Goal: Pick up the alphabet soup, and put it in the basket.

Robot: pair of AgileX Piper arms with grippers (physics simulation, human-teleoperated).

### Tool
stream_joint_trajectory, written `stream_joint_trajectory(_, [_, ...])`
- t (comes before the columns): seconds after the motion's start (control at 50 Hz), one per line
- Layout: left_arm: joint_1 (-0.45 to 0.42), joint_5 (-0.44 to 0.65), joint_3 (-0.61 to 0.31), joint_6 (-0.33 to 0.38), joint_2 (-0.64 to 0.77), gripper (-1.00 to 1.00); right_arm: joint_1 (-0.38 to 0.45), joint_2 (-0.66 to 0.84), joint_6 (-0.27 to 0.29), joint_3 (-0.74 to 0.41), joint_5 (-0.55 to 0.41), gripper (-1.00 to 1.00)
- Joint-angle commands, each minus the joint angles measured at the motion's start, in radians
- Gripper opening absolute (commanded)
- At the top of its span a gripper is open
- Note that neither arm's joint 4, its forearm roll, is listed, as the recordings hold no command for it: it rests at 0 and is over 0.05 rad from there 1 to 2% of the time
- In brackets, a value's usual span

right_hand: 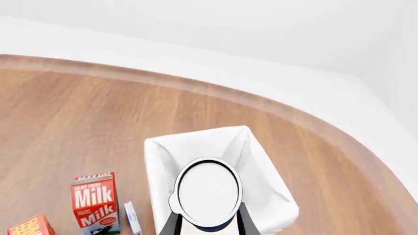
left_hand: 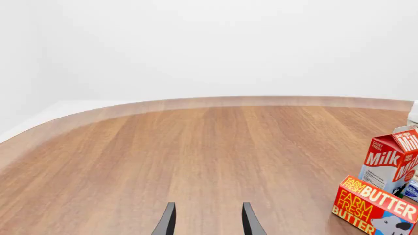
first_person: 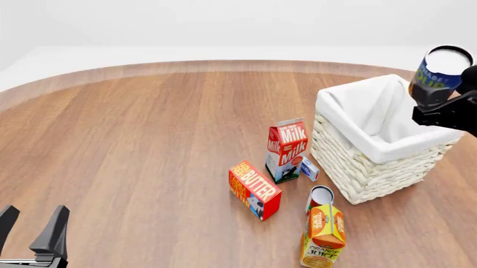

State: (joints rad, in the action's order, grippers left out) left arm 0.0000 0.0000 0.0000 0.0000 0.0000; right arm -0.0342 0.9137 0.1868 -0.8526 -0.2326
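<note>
The alphabet soup (first_person: 441, 70), a blue-labelled can with a pale flat top, is held in the air by my right gripper (first_person: 446, 103), which is shut on it. It hangs above the right side of the cream wicker basket (first_person: 350, 167) with its white cloth lining. In the right wrist view the can's top (right_hand: 209, 193) sits over the basket's lining (right_hand: 265, 161), between the fingers of my right gripper (right_hand: 207, 229). My left gripper (first_person: 30, 230) is open and empty at the table's near left; it also shows in the left wrist view (left_hand: 207, 223).
A milk carton (first_person: 287, 148), a butter box (first_person: 255, 190), a small white box (first_person: 310, 168), a slim red-and-white can (first_person: 320, 198) and an orange juice carton (first_person: 324, 237) stand left of and in front of the basket. The milk (left_hand: 388, 161) and butter (left_hand: 372, 203) show in the left wrist view.
</note>
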Motion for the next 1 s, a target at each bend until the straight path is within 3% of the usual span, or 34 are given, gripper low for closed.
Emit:
stream_joint_trajectory(0.02, [0.000, 0.000, 0.000, 0.000, 0.000, 1.00, 0.000, 0.039, -0.025, -0.052, -0.009, -1.00])
stream_joint_trajectory(1.0, [0.000, 0.000, 0.000, 0.000, 0.000, 1.00, -0.015, 0.249, -0.052, -0.237, -0.062, -1.00])
